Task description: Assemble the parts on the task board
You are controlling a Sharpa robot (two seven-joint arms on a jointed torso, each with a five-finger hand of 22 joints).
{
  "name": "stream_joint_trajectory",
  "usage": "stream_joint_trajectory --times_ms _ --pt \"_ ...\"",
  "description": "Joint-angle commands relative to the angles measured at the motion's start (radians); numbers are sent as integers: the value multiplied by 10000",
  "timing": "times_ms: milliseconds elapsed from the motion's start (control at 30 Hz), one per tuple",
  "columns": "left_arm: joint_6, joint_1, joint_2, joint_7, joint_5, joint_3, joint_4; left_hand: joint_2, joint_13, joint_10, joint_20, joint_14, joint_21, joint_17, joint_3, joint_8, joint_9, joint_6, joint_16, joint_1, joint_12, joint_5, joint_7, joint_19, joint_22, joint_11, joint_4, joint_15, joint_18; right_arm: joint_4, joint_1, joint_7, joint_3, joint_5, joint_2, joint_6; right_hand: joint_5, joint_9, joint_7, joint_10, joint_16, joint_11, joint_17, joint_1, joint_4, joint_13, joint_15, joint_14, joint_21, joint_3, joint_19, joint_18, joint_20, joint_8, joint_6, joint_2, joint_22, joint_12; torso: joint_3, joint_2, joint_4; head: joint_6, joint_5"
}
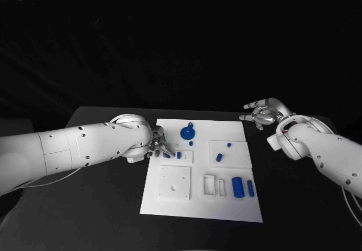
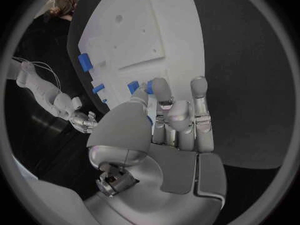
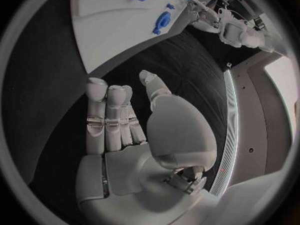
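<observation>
1. The left hand point(image 1: 158, 145) is down at the left edge of the task board point(image 1: 170, 206), its fingertips point(image 2: 160, 89) meeting a small blue part point(image 1: 167, 154) beside the little pocket block there. I judge it is there to pick that piece up, but the wrist view leaves it unsure whether the part is actually pinched, so I cannot tell the grip.

2. The right hand point(image 1: 260, 114) is parked off the task board's far right corner, over bare bench point(image 1: 98, 209). Its fingers point(image 3: 109, 117) stand straight and side by side, the thumb apart, holding nothing. That looks like a waiting pose, kept out of the left arm's way.

3. The parts are spread across the task board. A round blue disc with a tab point(image 1: 188, 131) lies near the far edge. A short blue peg point(image 1: 218, 156) sits right of centre. Two blue cylinders lie near the right edge, just beside a white slotted frame point(image 1: 213, 185). A square white plate point(image 1: 175, 182) lies in the near-left area.

4. Room to move: the left hand works right on the board's left border, with open bench behind it for a clean retreat. The middle of the board is tighter, with raised fixtures close together, so a carried part would likely need lifting above them. The right side has free bench all along the board's edge.
</observation>
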Motion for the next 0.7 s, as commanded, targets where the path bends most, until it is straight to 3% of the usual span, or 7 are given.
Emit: stream_joint_trajectory --times_ms 33,200,700 --pt "220 -69 36 -100 -7 -43 6 -318 30 453 -53 81 39 14 251 -46 94 76 -35 -127 38 -24 19 39 175 -76 242 24 -19 4 -8 69 3 -16 -1 130 63 -7 11 -18 -26 -25 -16 -89 20 7 -36 -47 -40 -33 60 122 -10 -50 -40 12 562 24 11 -3 -4 -8 3" --pt "232 -68 51 -96 -1 -43 7 -570 41 456 -77 101 43 31 482 -51 130 97 -39 -231 36 -9 18 57 173 -83 491 17 -33 6 -9 70 3 -16 -4 132 63 -7 11 -18 -26 -25 -16 -89 20 7 -36 -47 -40 -33 60 122 -10 -50 -40 12 562 24 15 -2 -5 -12 8" --pt "247 -65 100 -94 -11 -42 5 -695 43 457 -112 117 41 54 591 -55 164 118 -41 -299 47 -16 19 68 172 -82 667 11 -65 -2 -13 74 3 -16 6 138 63 -7 11 -18 -26 -25 -16 -89 20 7 -36 -47 -40 -33 60 122 -10 -50 -40 12 562 24 9 -3 2 -9 8"
